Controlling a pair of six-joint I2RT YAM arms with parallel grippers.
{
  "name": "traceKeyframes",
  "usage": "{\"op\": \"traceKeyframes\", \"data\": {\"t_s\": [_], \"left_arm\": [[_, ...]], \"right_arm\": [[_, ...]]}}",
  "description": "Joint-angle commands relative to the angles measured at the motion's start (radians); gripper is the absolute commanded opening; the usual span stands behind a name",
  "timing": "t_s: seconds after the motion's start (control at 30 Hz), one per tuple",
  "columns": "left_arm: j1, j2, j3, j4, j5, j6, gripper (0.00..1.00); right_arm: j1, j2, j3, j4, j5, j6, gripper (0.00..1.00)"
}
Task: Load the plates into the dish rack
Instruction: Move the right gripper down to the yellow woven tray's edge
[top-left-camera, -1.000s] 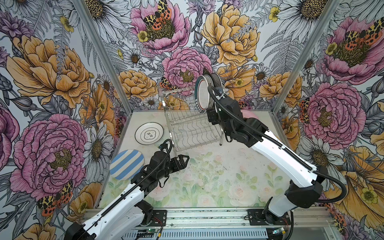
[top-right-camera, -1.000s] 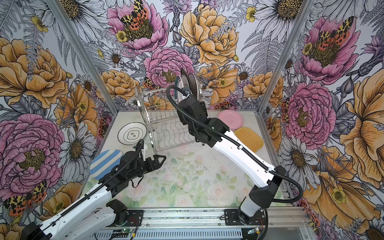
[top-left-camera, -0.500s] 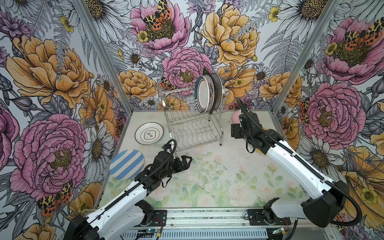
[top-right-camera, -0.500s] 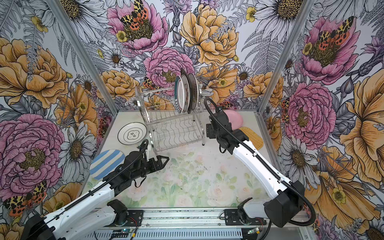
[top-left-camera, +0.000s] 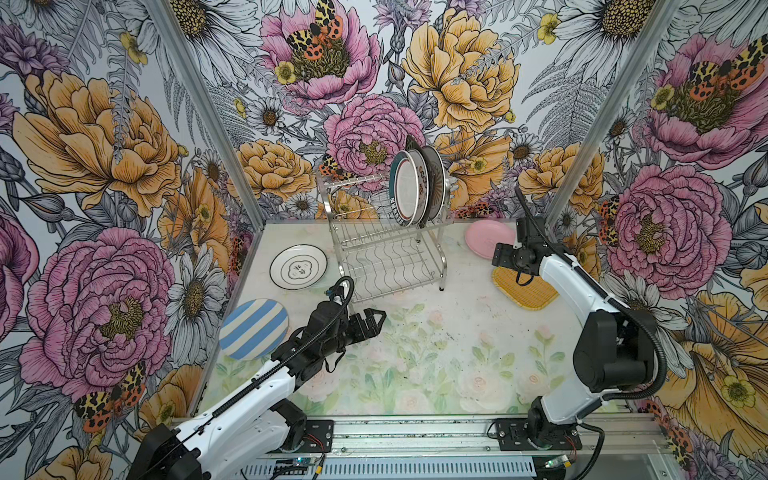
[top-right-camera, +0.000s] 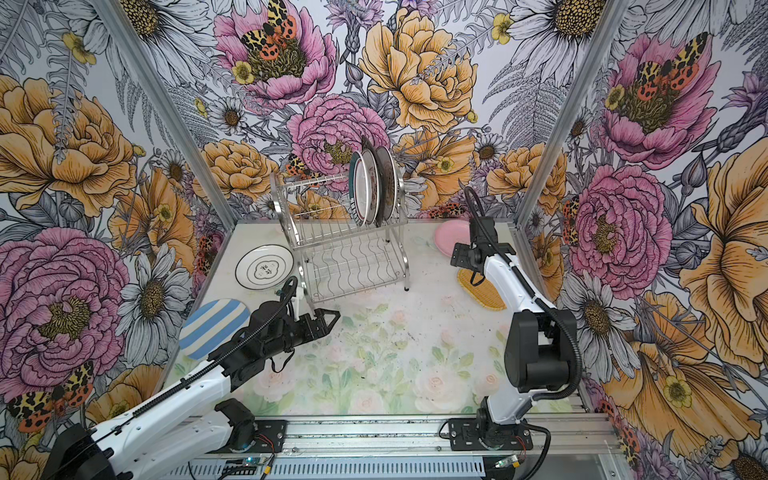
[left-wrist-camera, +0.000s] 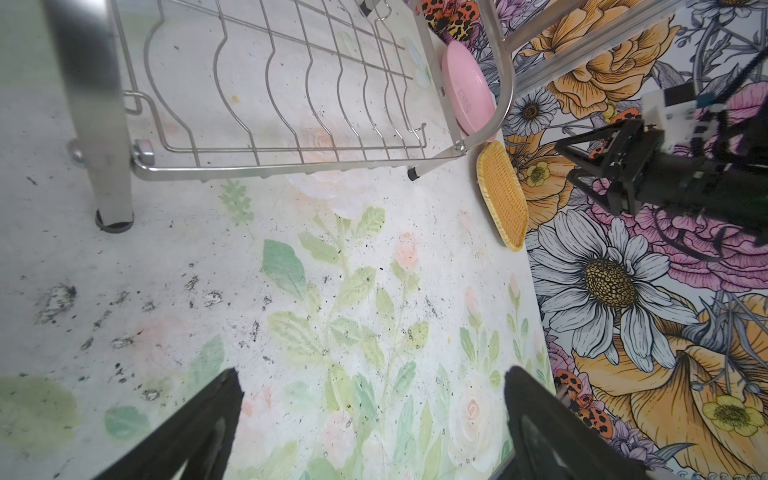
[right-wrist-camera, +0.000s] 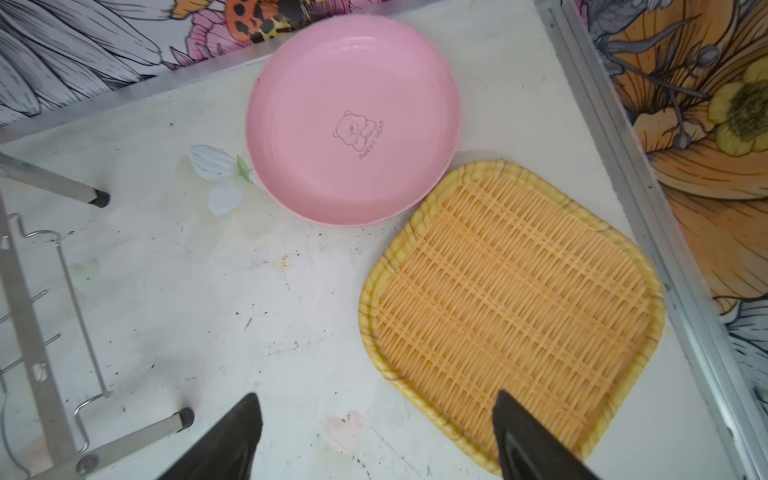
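The steel dish rack stands at the back middle, with several plates upright at the right end of its upper tier. Flat on the table lie a white printed plate, a blue-striped plate, a pink plate and a yellow woven plate. My right gripper hangs open and empty above the near edge of the yellow plate. My left gripper is open and empty over bare table, in front of the rack's left leg.
The rack's lower tier holds nothing. Floral walls with metal corner posts close in the back and sides. The yellow plate lies close to the right wall, touching the pink plate. A metal rail runs along the front.
My right arm drew back from the rack's upper tier and swung right, down over the pink and yellow plates, its jaws widening. My left gripper barely moved.
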Motion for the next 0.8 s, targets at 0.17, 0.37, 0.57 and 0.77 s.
{"op": "traceKeyframes", "data": {"t_s": [0.17,0.37,0.57,0.77], "left_arm": [[-0.01,-0.001,-0.026,0.039,-0.018,-0.019,0.99],[-0.009,0.013,-0.011,0.028,-0.018,-0.012,0.99],[-0.007,0.022,0.001,0.016,-0.018,-0.012,0.99],[-0.007,0.029,0.0,0.017,-0.024,-0.019,0.99]], "right_arm": [[-0.109,0.19,0.18,0.059,-0.045,0.026,0.91],[-0.182,0.328,0.315,0.059,-0.079,0.067,0.92],[-0.225,0.428,0.409,0.06,-0.096,0.086,0.91],[-0.263,0.507,0.46,0.058,-0.134,0.103,0.91]]}}
